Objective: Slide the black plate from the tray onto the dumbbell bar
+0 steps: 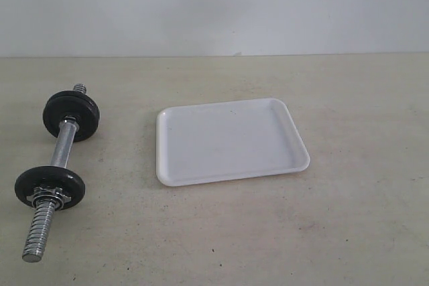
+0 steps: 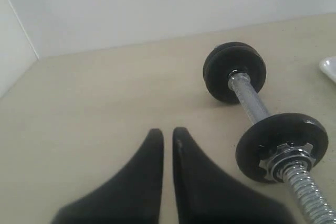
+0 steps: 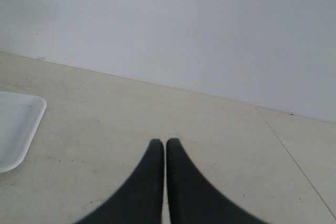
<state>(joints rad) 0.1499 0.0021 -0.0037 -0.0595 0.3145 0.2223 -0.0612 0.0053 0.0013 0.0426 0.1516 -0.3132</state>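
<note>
The dumbbell bar (image 1: 62, 149) lies on the table at the left, and it shows again in the left wrist view (image 2: 252, 102). Three black plates sit on it: two at the far end (image 1: 72, 116) (image 2: 234, 72), one nearer (image 1: 50, 187) (image 2: 282, 147) with a star-shaped silver collar nut (image 1: 48, 197) (image 2: 286, 158) against it. The white tray (image 1: 228, 142) at mid-table holds nothing. My left gripper (image 2: 168, 132) is shut and empty, hovering beside the bar. My right gripper (image 3: 165, 142) is shut and empty over bare table beside the tray (image 3: 16, 127). Neither gripper shows in the exterior view.
A white wall (image 1: 214, 5) runs along the table's far edge. A second wall (image 2: 10, 51) meets the table in the left wrist view. One corner of the tray (image 2: 329, 68) peeks into the left wrist view.
</note>
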